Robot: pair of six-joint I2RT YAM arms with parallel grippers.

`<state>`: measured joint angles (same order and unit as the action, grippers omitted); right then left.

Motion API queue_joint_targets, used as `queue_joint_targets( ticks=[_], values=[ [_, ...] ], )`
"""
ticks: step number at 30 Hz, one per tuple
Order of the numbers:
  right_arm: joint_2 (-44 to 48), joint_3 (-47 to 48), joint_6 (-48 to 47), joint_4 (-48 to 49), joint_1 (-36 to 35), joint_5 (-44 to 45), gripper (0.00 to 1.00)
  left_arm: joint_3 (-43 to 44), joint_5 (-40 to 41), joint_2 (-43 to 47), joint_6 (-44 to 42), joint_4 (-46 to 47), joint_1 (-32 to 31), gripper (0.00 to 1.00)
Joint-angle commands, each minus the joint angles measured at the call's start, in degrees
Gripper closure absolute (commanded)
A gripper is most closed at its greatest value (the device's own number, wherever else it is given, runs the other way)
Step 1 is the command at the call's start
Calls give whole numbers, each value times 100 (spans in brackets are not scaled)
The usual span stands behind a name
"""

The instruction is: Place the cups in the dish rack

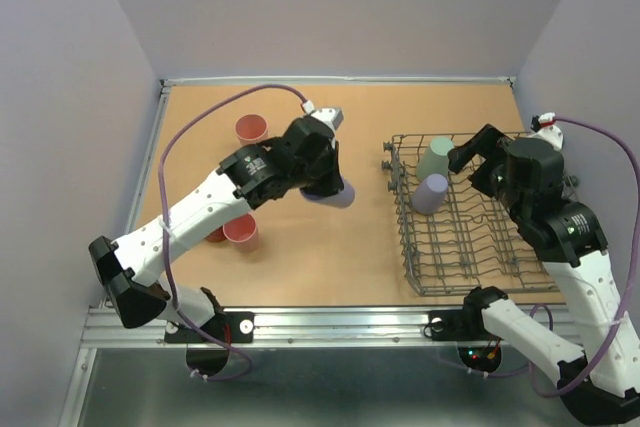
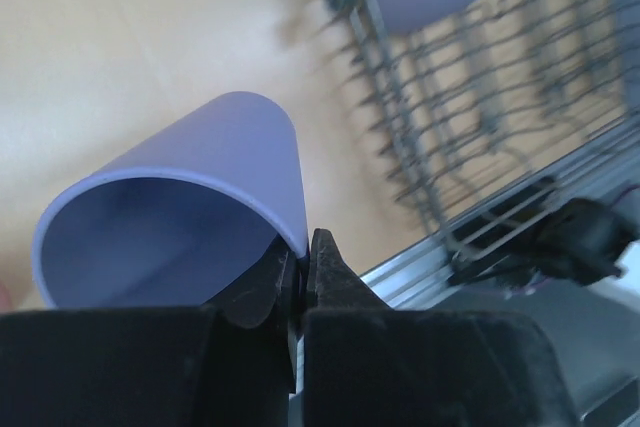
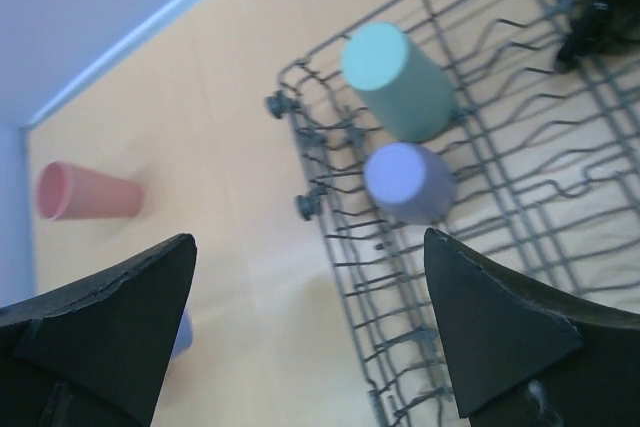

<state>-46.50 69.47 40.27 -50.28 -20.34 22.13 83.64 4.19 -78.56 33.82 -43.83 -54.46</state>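
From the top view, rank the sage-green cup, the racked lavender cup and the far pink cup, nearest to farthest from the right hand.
1. Sage-green cup, in the dish rack, beside the right hand.
2. Racked lavender cup, just nearer the bases.
3. Far pink cup, left on the table.

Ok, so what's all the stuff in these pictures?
table: 1, tan, under everything.
dish rack: 1, grey wire, table's right side.
lavender cups: 2, purple; held lavender cup mid-table, racked lavender cup bottom-up.
sage-green cup: 1, green, in the dish rack too.
pink cups: 2, pink; far pink cup back left, near pink cup front left.
left gripper: 1, black, shut on the held lavender cup's rim.
right gripper: 1, black, open above the dish rack.
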Motion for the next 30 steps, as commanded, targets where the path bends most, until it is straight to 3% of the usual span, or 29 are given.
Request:
queue_joint_targets(
  ticks=[1,5,12,18,30],
  values=[
    [1,558,-20,895,-32,-1113,0,829,-864,-1,-525,804,628,100],
    [-17,585,523,1599,-32,-1975,0,629,-2627,183,-167,2534,1436,100],
    [-114,322,1140,2628,-23,-2608,0,13,-4029,368,1151,4961,2184,100],
    [-245,-310,1536,3603,-32,-2952,0,-497,-4602,456,2171,6764,2273,100],
    [-403,-927,2230,4948,-32,-2881,0,-875,-4637,588,2805,7776,2273,100]
  ],
)
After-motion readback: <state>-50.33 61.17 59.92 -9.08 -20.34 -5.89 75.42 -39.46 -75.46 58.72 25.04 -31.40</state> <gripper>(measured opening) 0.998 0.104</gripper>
